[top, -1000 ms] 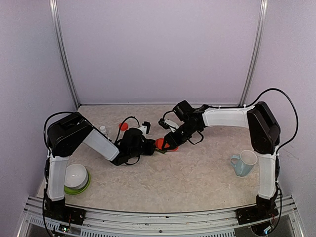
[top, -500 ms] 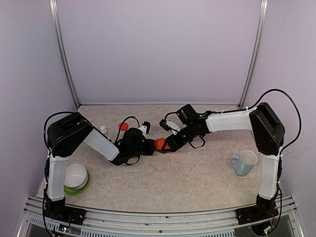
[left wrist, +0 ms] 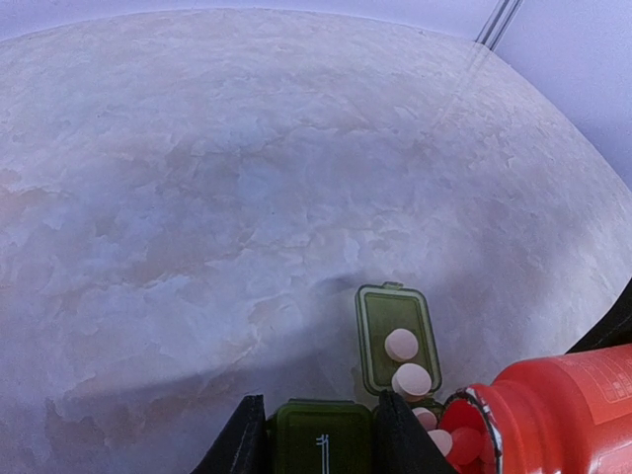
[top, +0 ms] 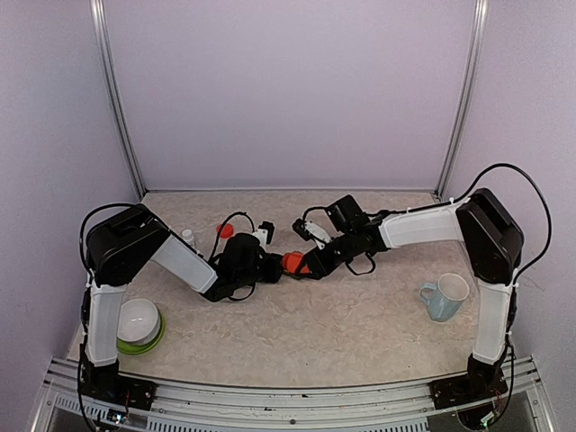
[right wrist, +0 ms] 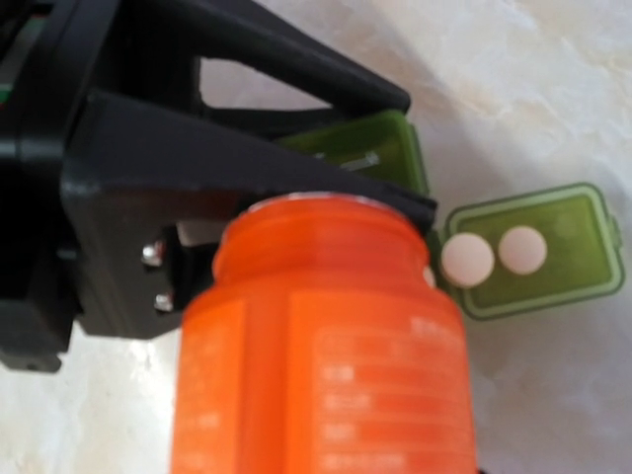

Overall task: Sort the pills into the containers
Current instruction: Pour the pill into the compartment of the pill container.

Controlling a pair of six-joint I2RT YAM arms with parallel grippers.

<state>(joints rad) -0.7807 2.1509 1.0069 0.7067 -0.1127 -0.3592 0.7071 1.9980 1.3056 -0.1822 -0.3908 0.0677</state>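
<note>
L gripper [left wrist: 318, 423] clamped on containers [left wrist: 322, 444]; R gripper [top: 311, 262] grips tilted orange bottle [right wrist: 316, 326]; 2 pills [left wrist: 401, 345] on open lid [left wrist: 379, 314]

Two white-and-black arms with matte black end effectors

The left arm [top: 184, 263] and right arm [top: 418, 227] have smooth white link shells, bulky black joint housings [top: 490, 238] and black bases [top: 463, 391] at the bottom of the frame. A thin black cable [top: 499, 165] arcs at right. The left end effector [left wrist: 318, 439] has black wedge-shaped fingers [left wrist: 242, 439], and silver screw heads [right wrist: 153, 254] dot its housing.
</note>
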